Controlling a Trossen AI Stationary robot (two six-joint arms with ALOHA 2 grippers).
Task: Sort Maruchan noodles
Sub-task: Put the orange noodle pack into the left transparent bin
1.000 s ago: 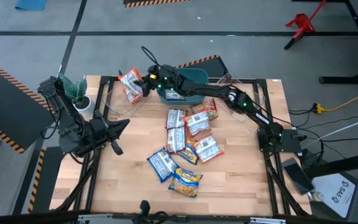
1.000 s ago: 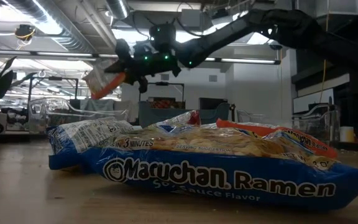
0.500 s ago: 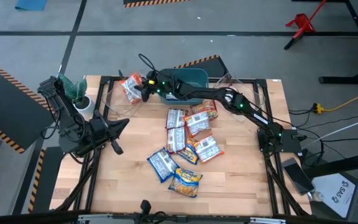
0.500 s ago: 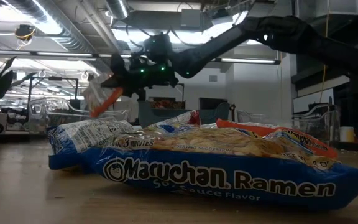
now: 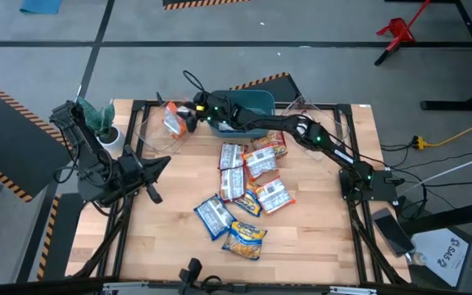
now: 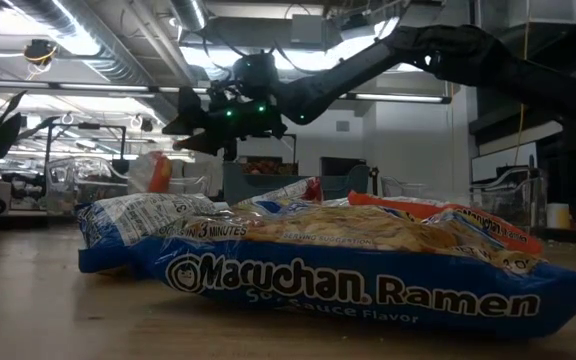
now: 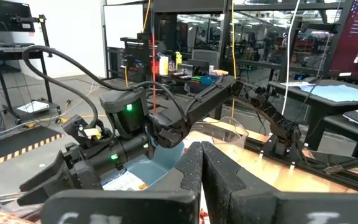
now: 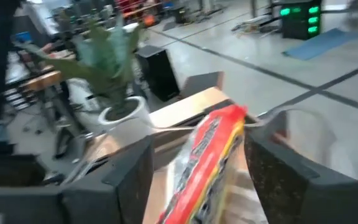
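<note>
The right arm reaches from its base at the right edge of the bench in a long diagonal toward the far left, its links nearly stretched out and green lights glowing on the wrist. The right gripper (image 5: 188,114) hangs raised above the bench near the far left corner; in the low view (image 6: 200,127) its two dark fingers stand spread apart with nothing pinched between them. The left arm sits folded at the left edge of the bench, elbow bent back, and the left gripper (image 5: 157,168) points inward over the surface, its fingers lying close together.
</note>
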